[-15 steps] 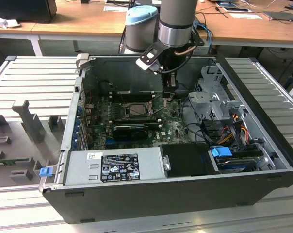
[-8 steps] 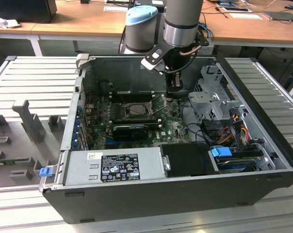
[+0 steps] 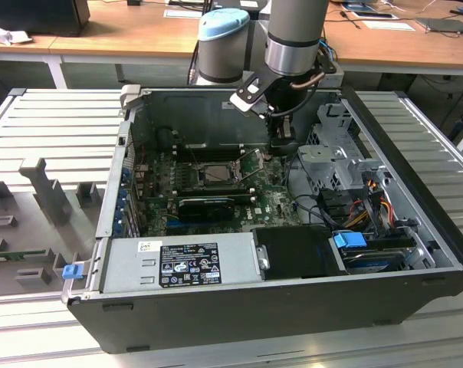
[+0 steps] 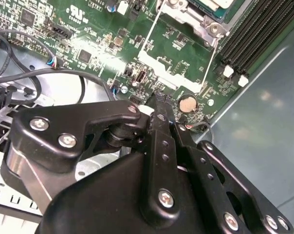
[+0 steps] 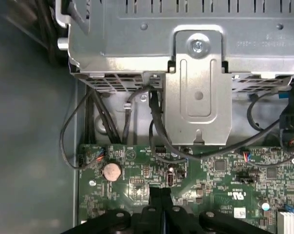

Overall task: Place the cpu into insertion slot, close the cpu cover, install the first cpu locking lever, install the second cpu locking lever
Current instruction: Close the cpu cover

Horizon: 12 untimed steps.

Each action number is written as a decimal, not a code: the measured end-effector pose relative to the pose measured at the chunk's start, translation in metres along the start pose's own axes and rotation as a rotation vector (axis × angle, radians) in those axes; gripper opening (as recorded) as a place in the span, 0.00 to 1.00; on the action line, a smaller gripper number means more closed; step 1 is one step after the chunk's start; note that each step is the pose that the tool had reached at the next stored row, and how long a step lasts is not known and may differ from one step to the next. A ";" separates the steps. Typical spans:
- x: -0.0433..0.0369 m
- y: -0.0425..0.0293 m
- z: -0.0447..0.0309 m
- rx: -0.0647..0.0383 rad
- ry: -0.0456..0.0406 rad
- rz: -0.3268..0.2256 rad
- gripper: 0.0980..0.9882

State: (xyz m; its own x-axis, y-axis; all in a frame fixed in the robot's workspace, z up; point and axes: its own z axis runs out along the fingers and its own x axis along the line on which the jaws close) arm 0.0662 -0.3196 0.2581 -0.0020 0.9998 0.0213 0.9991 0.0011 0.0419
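The gripper (image 3: 283, 144) hangs inside the open computer case (image 3: 293, 307), low over the motherboard (image 3: 271, 201), at about 2 o'clock from the insertion slot (image 3: 216, 173) in the exterior view. In both wrist views the fingers (image 5: 154, 195) look pressed together with nothing between them. They point at the board near the coin cell battery (image 4: 187, 103).

The cpu cover (image 4: 195, 19) seems to stand open, swung up off the socket. A pale face in the socket is probably the cpu (image 4: 208, 3), though too little shows to be sure. Two thin wire locking levers (image 4: 212, 58) stand free beside the frame, so I judge the closing of the cover to be in hand.

Closed fingers serve well as a blunt pusher here. Meet the wire near its bent end, press down and sideways so it slips under its hook, and keep clear of the battery, the loose cables (image 5: 74, 131) and the memory slots (image 4: 254, 34)
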 end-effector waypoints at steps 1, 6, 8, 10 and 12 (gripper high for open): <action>0.0000 0.0000 0.0013 0.000 0.0002 -0.001 0.01; -0.0002 -0.0004 0.0106 0.000 0.0002 -0.006 0.01; -0.0003 -0.0005 0.0135 0.009 0.0002 -0.009 0.01; -0.0003 -0.0005 0.0135 0.030 0.0005 -0.009 0.01; -0.0003 -0.0004 0.0130 0.044 0.0008 -0.009 0.01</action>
State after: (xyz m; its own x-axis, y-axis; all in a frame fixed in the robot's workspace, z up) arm 0.0664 -0.3196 0.2452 -0.0115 0.9997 0.0219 0.9999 0.0115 -0.0015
